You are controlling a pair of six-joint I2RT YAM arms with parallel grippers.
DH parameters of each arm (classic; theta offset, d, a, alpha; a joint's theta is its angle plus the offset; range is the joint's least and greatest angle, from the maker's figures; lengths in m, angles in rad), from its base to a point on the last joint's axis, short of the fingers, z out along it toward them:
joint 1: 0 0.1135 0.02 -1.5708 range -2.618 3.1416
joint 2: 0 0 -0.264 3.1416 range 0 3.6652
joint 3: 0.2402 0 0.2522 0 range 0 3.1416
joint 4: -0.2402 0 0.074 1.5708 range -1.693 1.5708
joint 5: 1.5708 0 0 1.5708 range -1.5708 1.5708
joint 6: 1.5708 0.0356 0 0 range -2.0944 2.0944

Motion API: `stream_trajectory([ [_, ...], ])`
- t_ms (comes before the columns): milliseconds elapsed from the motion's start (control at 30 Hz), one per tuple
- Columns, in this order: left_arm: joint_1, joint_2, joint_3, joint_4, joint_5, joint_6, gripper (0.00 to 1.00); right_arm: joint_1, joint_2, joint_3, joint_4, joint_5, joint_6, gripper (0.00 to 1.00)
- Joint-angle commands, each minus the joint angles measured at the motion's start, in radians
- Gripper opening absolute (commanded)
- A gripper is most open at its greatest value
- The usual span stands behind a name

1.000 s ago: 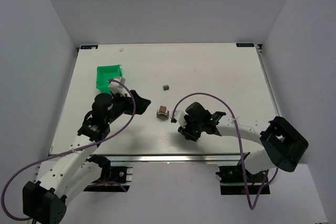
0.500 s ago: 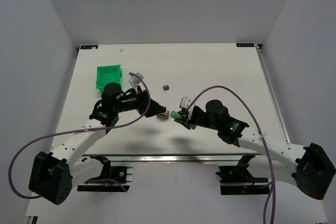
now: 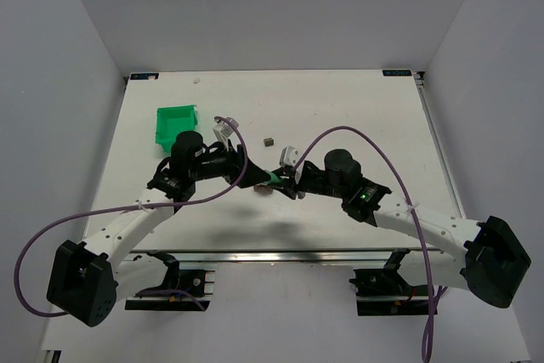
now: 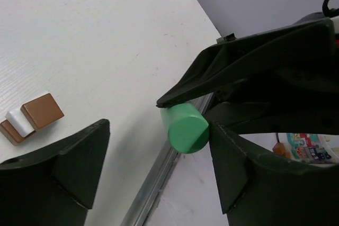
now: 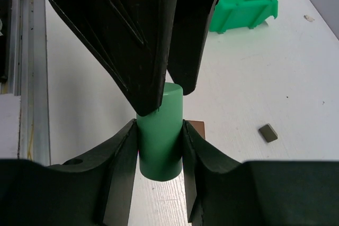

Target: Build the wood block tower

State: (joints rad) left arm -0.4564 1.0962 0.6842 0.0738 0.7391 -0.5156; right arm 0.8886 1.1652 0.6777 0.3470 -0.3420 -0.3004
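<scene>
My right gripper (image 3: 277, 178) is shut on a green cylinder (image 3: 269, 178) and holds it above the table; it grips the cylinder's sides in the right wrist view (image 5: 160, 141). My left gripper (image 3: 255, 178) is open, its fingers (image 5: 132, 41) straddling the cylinder's far end. In the left wrist view the cylinder (image 4: 186, 129) sits between my open fingers, against the right one (image 4: 238, 168). The wood block tower (image 3: 263, 187) is a low group of brown and whitish blocks on the table just below, also seen in the left wrist view (image 4: 29, 117).
A small grey-brown block (image 3: 269, 138) lies alone farther back, also in the right wrist view (image 5: 268, 133). A green plastic bin (image 3: 176, 122) stands at the back left. The table's metal front rail (image 4: 159, 183) runs below the cylinder.
My right gripper rose and moved left with the green cylinder. My left gripper swung right from beside the bin and now meets the cylinder over the blocks.
</scene>
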Motion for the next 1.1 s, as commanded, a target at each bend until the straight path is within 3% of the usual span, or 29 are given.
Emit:
stream_trajectory([
  [0,-0.011,0.004,0.044,-0.046,-0.041,0.042,0.82,0.006,0.001,0.051,0.041,-0.018,-0.023,0.04],
  [300,-0.025,0.021,0.041,-0.008,0.017,0.045,0.64,0.007,0.048,0.083,0.007,0.017,-0.040,0.04],
  [467,-0.034,0.031,0.043,-0.009,0.032,0.049,0.44,0.006,0.050,0.086,0.017,0.043,-0.051,0.04],
  [633,-0.037,0.013,0.044,-0.014,0.013,0.052,0.30,0.006,0.053,0.092,-0.002,0.064,-0.059,0.05],
  [667,-0.038,0.008,0.044,-0.023,0.006,0.054,0.22,0.006,0.053,0.094,-0.015,0.066,-0.062,0.07],
  [733,-0.038,0.001,0.048,-0.034,-0.010,0.057,0.15,0.006,0.050,0.089,-0.020,0.075,-0.057,0.15],
  [767,-0.038,-0.008,0.048,-0.040,-0.015,0.061,0.14,0.006,0.048,0.088,-0.017,0.078,-0.054,0.26],
  [800,-0.038,-0.013,0.049,-0.048,-0.033,0.062,0.09,0.006,0.045,0.086,-0.017,0.089,-0.052,0.64],
  [833,-0.038,-0.018,0.063,-0.060,-0.052,0.065,0.07,0.006,0.036,0.083,-0.017,0.100,-0.034,0.88],
  [1067,-0.038,-0.029,0.207,-0.339,-0.397,0.103,0.05,-0.002,-0.041,0.036,-0.103,0.311,0.075,0.89],
])
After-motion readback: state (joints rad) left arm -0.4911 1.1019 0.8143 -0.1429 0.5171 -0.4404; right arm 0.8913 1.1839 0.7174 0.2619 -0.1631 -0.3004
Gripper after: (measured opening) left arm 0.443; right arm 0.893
